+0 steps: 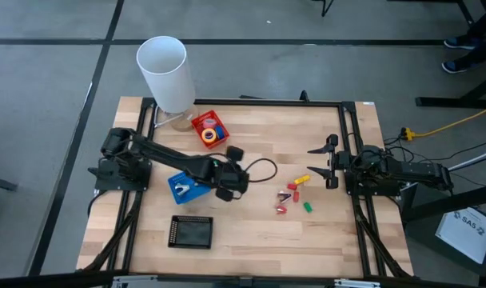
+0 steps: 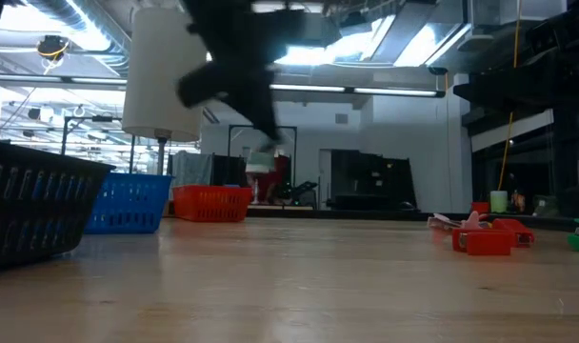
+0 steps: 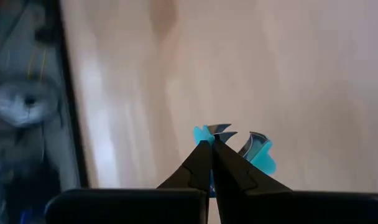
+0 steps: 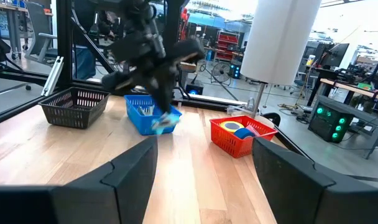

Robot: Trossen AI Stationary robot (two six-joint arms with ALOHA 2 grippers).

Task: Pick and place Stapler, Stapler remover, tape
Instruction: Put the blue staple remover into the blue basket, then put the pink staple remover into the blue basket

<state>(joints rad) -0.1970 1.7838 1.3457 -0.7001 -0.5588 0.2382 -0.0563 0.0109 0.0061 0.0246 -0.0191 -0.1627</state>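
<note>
High view: wooden table; left fingers clamp blue staple remover; right fingers wide.

I'm seeing three baskets sitting left of centre, tape rolls lying inside the rearmost, small pieces lying right.

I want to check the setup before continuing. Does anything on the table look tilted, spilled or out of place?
Nothing looks spilled or damaged. The black basket, blue basket and red basket sit upright. The left gripper is shut on a light blue staple remover; the right gripper waits open.
</note>
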